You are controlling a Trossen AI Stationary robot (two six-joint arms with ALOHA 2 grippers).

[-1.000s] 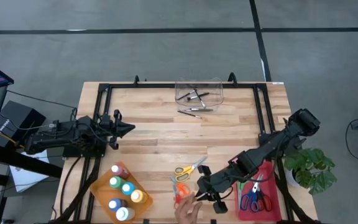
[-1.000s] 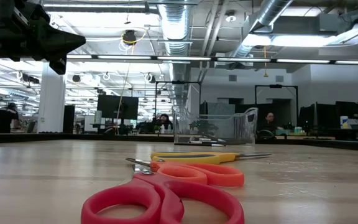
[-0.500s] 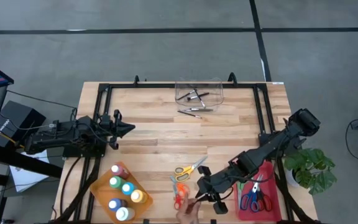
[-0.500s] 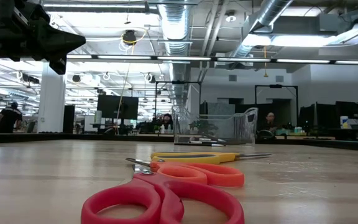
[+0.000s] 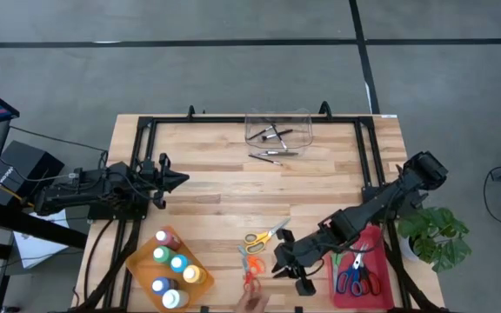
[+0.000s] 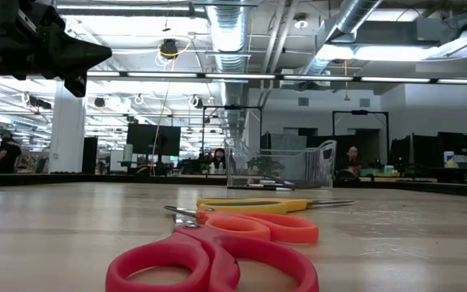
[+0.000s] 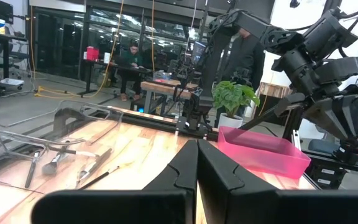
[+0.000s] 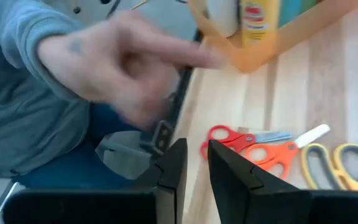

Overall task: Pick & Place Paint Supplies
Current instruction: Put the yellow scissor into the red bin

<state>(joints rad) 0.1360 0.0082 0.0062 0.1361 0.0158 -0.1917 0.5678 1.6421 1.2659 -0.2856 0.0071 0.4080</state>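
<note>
Overhead, the right gripper (image 5: 290, 271) is hovering at about five o'clock on the worktop (image 5: 224, 187), its fingers slightly parted and grasping nothing. Just beside it, toward nine o'clock, the red scissors (image 5: 250, 274), orange scissors (image 5: 249, 258) and yellow scissors (image 5: 263, 236) are lying loose. A person's hand (image 8: 114, 59) is reaching in at the near edge. The left gripper (image 5: 177, 180) is waiting clenched at nine o'clock. The scissors-picking step seems to be starting; next, the right gripper probably needs to descend over one pair once the hand clears.
</note>
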